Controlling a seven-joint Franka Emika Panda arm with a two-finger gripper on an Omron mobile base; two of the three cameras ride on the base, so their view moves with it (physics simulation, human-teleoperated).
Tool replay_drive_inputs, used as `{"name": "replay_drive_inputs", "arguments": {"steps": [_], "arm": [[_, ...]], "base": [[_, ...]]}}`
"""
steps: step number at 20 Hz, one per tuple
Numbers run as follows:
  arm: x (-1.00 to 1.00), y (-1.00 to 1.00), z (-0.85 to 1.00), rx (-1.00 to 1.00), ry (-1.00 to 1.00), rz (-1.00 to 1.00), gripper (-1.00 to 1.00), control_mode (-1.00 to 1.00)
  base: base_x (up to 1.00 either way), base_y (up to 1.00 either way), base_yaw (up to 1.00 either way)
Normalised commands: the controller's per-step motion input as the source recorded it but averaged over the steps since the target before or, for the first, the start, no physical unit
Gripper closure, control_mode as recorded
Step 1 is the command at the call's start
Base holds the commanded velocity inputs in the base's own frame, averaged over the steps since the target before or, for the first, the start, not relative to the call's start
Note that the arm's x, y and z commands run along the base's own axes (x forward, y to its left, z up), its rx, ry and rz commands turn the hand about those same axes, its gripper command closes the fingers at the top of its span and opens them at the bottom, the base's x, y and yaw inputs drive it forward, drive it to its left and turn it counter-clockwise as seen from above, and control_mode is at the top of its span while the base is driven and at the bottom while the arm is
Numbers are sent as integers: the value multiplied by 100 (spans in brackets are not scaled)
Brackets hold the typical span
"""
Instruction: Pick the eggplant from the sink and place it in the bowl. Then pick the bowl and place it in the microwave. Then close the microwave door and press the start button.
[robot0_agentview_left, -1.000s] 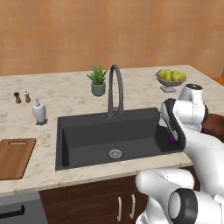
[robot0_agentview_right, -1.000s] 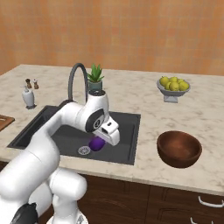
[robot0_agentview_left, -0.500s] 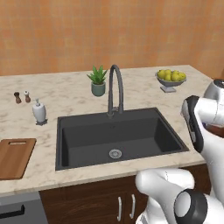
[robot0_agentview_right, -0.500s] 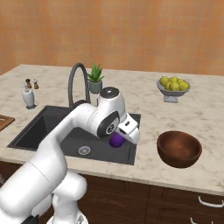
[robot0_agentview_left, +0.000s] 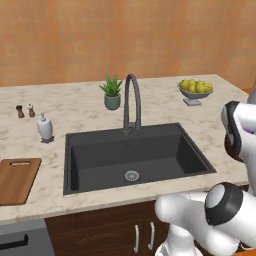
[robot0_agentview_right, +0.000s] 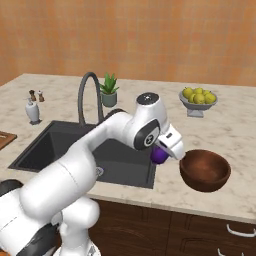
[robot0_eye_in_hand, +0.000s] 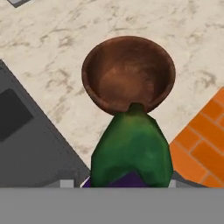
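My gripper (robot0_agentview_right: 163, 152) is shut on the eggplant (robot0_agentview_right: 158, 157), a glossy purple piece carried in the air above the counter strip between the sink (robot0_agentview_right: 45, 145) and the bowl (robot0_agentview_right: 205, 171). In the hand view the eggplant's green stem cap (robot0_eye_in_hand: 131, 148) points toward the brown wooden bowl (robot0_eye_in_hand: 128, 74), which sits just ahead and holds nothing. The dark basin of the sink (robot0_agentview_left: 135, 155) shows only its silver drain. The microwave and its door are out of view.
A grey footed bowl of yellow-green fruit (robot0_agentview_right: 198, 97) stands behind the wooden bowl. The dark faucet (robot0_agentview_left: 131, 102) and a potted plant (robot0_agentview_left: 112, 92) stand behind the sink. A soap dispenser (robot0_agentview_left: 45, 127) and a cutting board (robot0_agentview_left: 17, 180) lie left. Orange floor (robot0_eye_in_hand: 201, 144) lies past the counter edge.
The arm has swung right, lifting the eggplant out of the sink and across its right rim toward the wooden bowl. The grip has stayed the same.
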Motion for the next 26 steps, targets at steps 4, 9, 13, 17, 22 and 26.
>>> {"name": "replay_drive_inputs", "arguments": {"steps": [4, 9, 13, 17, 22, 26], "arm": [[40, -87, 0, 7, 0, 0, 100, -100], [33, -60, -5, 8, 0, 0, 100, -100], [34, -33, -31, 2, 3, 0, 100, -100], [25, -18, -54, 0, 2, 0, 100, -100], [23, -19, -37, 0, 1, 0, 100, -100], [8, -8, -38, 0, 0, 0, 100, -100]], "base": [[0, 0, 0], [0, 0, 0], [0, 0, 0], [0, 0, 0], [0, 0, 0], [0, 0, 0]]}}
